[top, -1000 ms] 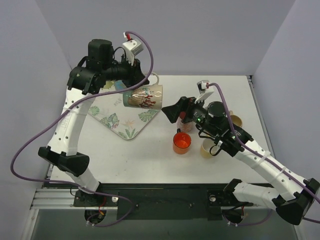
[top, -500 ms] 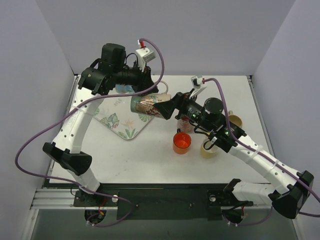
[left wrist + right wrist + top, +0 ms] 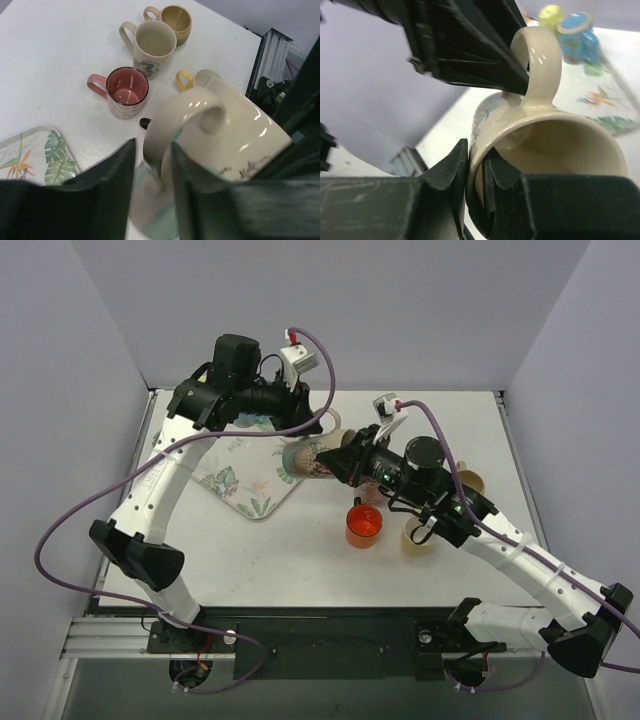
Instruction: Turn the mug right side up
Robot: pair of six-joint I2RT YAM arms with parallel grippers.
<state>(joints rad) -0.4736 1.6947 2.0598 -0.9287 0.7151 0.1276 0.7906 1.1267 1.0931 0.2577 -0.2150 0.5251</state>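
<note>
1. The mug (image 3: 305, 458) hangs on its side in the air above the counter (image 3: 300, 560). In the top view its mouth faces 3 o'clock and its handle points toward 12 o'clock.
2. My left hand (image 3: 300, 432) is at the mug's handle; in the left wrist view its fingers (image 3: 112, 192) straddle the handle.
3. My right hand (image 3: 336, 462) pinches the rim, one finger inside the mouth and one outside, as the right wrist view shows.
4. I judge this to be a mid-air handover: both hands are at the mug, and it is halfway between upside down and upright.
5. Next, I think my left hand should let go and back off toward 9 o'clock. My right wrist can then roll the mouth upward.
6. A landing spot needs care. The leaf-print tray (image 3: 240, 490) lies at 7 o'clock of the mug and an orange cup (image 3: 364, 525) at 5 o'clock, so the bare counter between them looks safest.
</note>
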